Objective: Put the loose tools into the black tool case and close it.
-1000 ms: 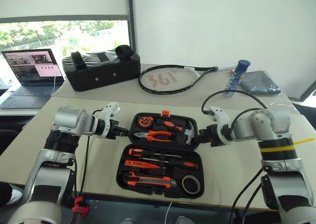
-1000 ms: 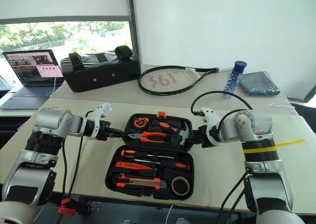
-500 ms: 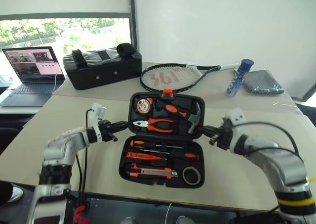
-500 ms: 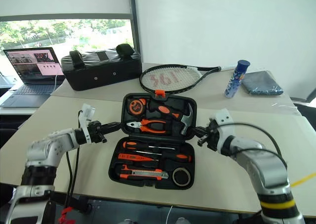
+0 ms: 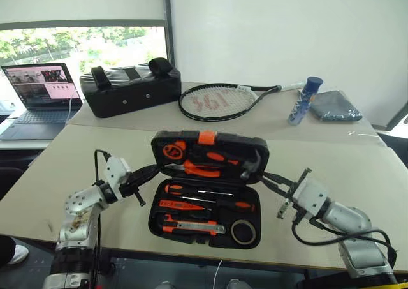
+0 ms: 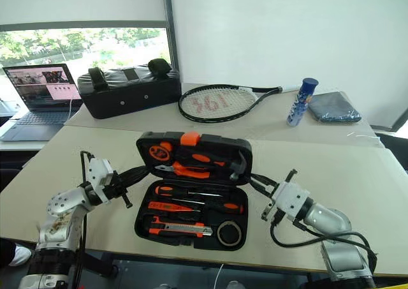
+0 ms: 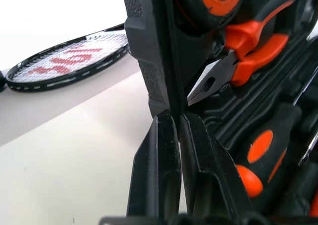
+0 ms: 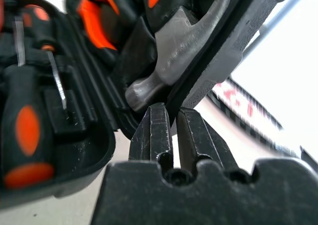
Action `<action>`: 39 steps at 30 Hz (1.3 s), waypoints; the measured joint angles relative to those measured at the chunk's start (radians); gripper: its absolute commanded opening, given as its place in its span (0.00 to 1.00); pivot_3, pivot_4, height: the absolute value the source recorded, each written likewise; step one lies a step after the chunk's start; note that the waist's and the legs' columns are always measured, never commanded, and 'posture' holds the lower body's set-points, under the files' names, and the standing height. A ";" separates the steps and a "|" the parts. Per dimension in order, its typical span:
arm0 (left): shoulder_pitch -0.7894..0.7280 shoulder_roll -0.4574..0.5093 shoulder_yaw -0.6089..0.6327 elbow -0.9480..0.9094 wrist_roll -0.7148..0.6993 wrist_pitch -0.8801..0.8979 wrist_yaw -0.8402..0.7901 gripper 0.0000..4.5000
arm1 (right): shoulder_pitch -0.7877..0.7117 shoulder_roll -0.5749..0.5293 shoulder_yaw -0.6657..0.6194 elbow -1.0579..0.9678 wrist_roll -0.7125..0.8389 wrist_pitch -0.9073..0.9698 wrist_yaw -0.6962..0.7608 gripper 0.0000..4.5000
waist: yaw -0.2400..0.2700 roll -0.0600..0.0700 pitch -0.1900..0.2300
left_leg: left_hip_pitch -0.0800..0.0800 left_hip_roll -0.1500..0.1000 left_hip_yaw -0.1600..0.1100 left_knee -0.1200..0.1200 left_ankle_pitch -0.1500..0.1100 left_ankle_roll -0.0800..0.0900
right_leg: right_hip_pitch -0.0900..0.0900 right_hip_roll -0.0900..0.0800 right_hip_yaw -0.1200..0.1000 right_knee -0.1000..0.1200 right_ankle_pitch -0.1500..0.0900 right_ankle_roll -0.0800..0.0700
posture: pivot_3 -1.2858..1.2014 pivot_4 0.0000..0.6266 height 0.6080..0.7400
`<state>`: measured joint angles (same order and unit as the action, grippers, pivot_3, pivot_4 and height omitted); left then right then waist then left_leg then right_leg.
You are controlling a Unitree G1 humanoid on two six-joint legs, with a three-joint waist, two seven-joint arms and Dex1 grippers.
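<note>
Both halves of the flat black plastic tool case (image 5: 207,193), near the table's (image 5: 331,174) front edge, are packed; closing is in hand. Its raised lid's side edges are pinched by the left gripper (image 5: 148,171) and right gripper (image 5: 271,179), jaws nearly together. Next, the lid must be lowered evenly and latched.

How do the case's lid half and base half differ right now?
The lid is tilted up off the table, gripped at each side edge by the left hand and right hand; the base lies flat. The lid holds pliers and a hammer; the base holds screwdrivers, a knife and tape. Both are black moulded plastic.
</note>
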<state>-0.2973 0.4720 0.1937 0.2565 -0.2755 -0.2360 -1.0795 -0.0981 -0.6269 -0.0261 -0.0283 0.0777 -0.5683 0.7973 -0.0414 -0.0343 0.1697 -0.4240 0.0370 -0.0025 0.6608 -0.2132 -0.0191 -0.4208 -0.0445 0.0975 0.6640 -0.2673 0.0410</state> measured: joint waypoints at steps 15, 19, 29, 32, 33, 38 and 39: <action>0.005 0.106 -0.051 0.115 0.040 -0.393 -0.096 1.00 | -0.051 -0.076 0.071 0.230 -0.268 -0.578 -0.031 0.77 | -0.001 0.000 0.000 | 0.002 0.000 0.000 0.000 0.000 0.000 | 0.002 0.000 0.000 0.000 0.000 0.000 | 0.52 0.24 1.00; 0.005 0.129 -0.068 0.151 0.040 -0.460 -0.120 1.00 | -0.057 -0.083 0.051 0.261 -0.333 -0.668 -0.082 0.77 | 0.000 0.000 0.000 | 0.003 0.000 0.000 0.000 0.000 0.000 | 0.003 0.000 0.000 0.001 0.000 0.000 | 0.52 0.24 1.00; 0.029 0.219 -0.112 0.198 -0.006 -0.530 -0.211 1.00 | -0.052 -0.189 0.050 0.275 -0.380 -0.780 -0.181 0.77 | 0.000 0.000 0.000 | 0.022 0.001 0.001 -0.001 -0.001 0.002 | 0.024 0.000 0.000 -0.003 -0.001 0.001 | 0.52 0.24 1.00; 0.042 0.268 -0.120 0.210 -0.050 -0.503 -0.271 1.00 | -0.010 -0.240 0.056 0.275 -0.360 -0.783 -0.205 0.77 | -0.003 0.000 0.000 | 0.031 0.001 0.002 -0.002 -0.001 0.002 | 0.033 0.000 0.000 -0.005 -0.002 0.000 | 0.52 0.24 1.00; 0.066 0.297 -0.120 0.192 -0.078 -0.435 -0.285 1.00 | 0.012 -0.253 0.058 0.275 -0.344 -0.773 -0.213 0.77 | -0.010 0.000 0.000 | 0.035 0.003 0.004 -0.003 -0.001 0.002 | 0.034 0.000 0.001 -0.003 -0.003 -0.001 | 0.52 0.24 1.00; 0.121 0.374 -0.089 0.180 -0.160 -0.118 -0.284 1.00 | 0.091 -0.299 0.064 0.271 -0.303 -0.683 -0.219 0.72 | -0.038 0.002 -0.001 | 0.040 0.007 0.005 -0.004 -0.002 0.002 | 0.035 0.005 0.002 0.001 -0.008 -0.001 | 0.52 0.24 1.00; 0.121 0.386 -0.078 0.191 -0.165 -0.074 -0.282 1.00 | 0.108 -0.313 0.072 0.268 -0.280 -0.662 -0.214 0.66 | -0.040 0.002 -0.001 | 0.040 0.008 0.005 -0.004 -0.002 0.002 | 0.035 0.007 0.002 0.002 -0.009 -0.001 | 0.52 0.24 1.00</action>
<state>-0.1760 0.8579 0.1155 0.4474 -0.4403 -0.3100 -1.3620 0.0098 -0.9397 0.0457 0.2392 -0.2028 -1.2307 0.5836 -0.0817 -0.0322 0.1685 -0.3836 0.0453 0.0023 0.6570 -0.2147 -0.0169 -0.3860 -0.0375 0.0993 0.6657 -0.2768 0.0404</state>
